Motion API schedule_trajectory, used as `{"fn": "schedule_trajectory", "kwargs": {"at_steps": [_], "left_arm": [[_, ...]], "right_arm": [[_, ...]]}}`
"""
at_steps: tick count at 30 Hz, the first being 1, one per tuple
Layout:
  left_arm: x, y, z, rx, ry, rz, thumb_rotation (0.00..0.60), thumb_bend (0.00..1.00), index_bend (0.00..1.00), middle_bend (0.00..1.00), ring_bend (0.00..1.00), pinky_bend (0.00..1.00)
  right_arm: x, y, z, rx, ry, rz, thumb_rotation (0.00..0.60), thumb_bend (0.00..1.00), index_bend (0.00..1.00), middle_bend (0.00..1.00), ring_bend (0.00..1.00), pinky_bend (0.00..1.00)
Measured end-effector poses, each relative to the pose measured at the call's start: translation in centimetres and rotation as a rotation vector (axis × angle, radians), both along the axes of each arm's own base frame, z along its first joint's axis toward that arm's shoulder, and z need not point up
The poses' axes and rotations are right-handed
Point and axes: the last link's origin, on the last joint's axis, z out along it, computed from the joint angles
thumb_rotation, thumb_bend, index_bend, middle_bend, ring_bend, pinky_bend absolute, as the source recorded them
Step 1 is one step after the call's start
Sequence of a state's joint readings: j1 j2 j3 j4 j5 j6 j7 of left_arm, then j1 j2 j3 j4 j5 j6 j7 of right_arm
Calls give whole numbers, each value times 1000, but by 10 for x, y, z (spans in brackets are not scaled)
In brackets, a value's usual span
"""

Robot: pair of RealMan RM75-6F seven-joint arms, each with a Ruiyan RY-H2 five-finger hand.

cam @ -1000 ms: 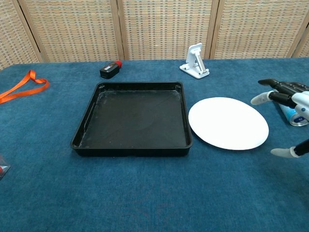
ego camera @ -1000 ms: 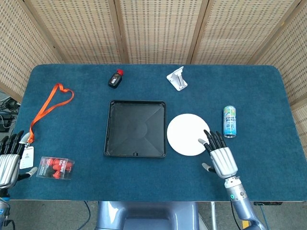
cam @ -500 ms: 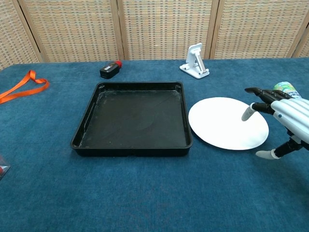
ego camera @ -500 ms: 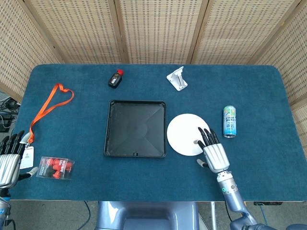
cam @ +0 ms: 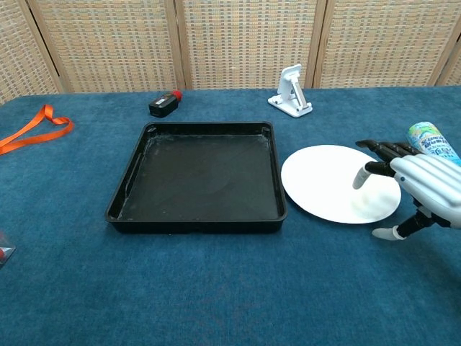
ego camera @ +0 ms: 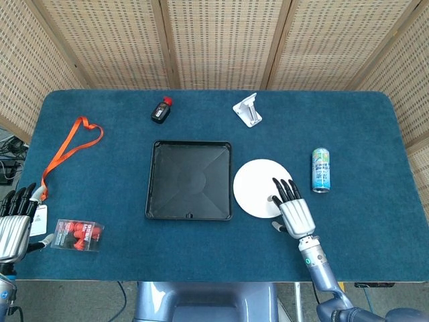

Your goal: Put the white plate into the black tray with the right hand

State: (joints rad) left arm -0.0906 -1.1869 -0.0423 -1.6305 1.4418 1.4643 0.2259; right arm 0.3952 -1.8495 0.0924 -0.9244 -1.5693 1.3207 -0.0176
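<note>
Chest view: right hand [cam: 426,189], fingers spread and holding nothing, hovers over the plate [cam: 333,182] at tray's [cam: 130,189] 3 o'clock; plate looks thin, stiff, slippery—grip its rim.

head view looks straight down, far; chest view faces forward, low, nearer; both share the black tray [ego camera: 189,180].

Bare table [ego camera: 201,248] is seen along the near edge, in front of the black tray [ego camera: 189,179] and white plate [ego camera: 258,188]. The plate's right flank is crowded by the can lying on its side. The tray's interior is unoccupied; the phone stand [ego camera: 248,110] and small bottle [ego camera: 161,110] stand well behind.
</note>
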Motion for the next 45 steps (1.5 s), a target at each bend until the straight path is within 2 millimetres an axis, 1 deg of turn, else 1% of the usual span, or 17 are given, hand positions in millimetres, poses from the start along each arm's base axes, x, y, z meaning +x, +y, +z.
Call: {"fn": "schedule_trajectory", "kwargs": {"at_steps": [6,14,26,33,36,41,45], "left_arm": [[-1,1,-1,-2,3,3,600,0,0,0,0,0],[-2,2,-2,-4,5,10,600,0,0,0,0,0],[-3,2,-5,-12,6,12,600,0,0,0,0,0],[-3,2,-6,-17,7,12,600,0,0,0,0,0],[-3,3,-6,-16,5,10,600,0,0,0,0,0],[-2,3,-8,-18,2,9,600,0,0,0,0,0],[-2,2,-8,-19,0,8,600,0,0,0,0,0]], "right_arm": [[0,-4,-4,-3,-9,1,600,351,448,135,0,8],[1,-10,-9,-8,-8,5,600,372,468,157,0,19],[-1,-18,-16,-7,-6,-5,600,382,474,163,0,25],[-4,-19,-22,3,-16,-26,600,392,486,176,0,28],[-2,-19,-21,-9,-29,-17,600,409,498,190,0,34],[4,-24,-19,-37,-53,4,600,499,542,231,14,50],[2,-26,-19,-36,-50,-6,600,524,560,239,16,51]]}}
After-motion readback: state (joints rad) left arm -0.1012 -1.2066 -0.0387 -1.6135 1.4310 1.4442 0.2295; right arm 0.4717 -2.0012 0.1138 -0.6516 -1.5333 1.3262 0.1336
